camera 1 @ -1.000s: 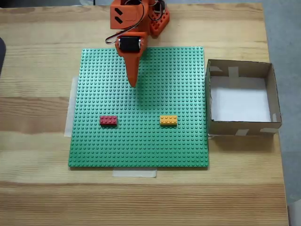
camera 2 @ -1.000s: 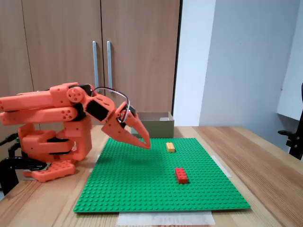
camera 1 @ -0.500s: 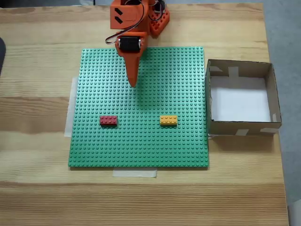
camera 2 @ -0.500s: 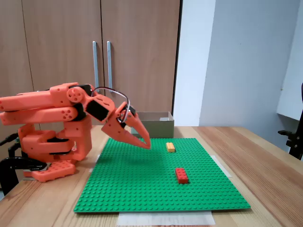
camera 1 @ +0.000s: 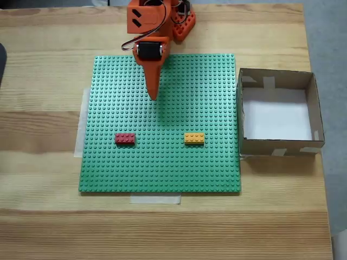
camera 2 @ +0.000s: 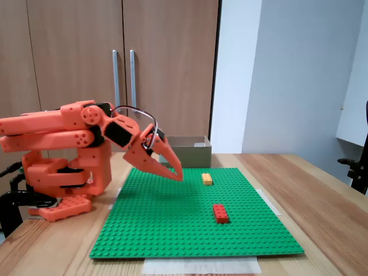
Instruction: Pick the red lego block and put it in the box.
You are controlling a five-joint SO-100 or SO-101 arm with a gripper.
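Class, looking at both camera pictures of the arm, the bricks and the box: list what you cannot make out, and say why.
- Box floor: in the side fixed view, hidden by its near wall and the hand.
- Arm base: cut off by the top edge of the overhead-looking fixed view.
- Red brick studs: too small to count in both fixed views.

Studded plastic baseplate (camera 1: pixel 162 162) on grained wood table (camera 1: pixel 43 216); cardboard box (camera 1: pixel 276 145).

The arm's base (camera 1: pixel 162 16) runs off the top edge in a fixed view from above, and the arm's rear (camera 2: pixel 11 135) off the left edge of the side view. There, the arm hides the box's left end, and the worktop (camera 2: pixel 322 190) is cropped right.
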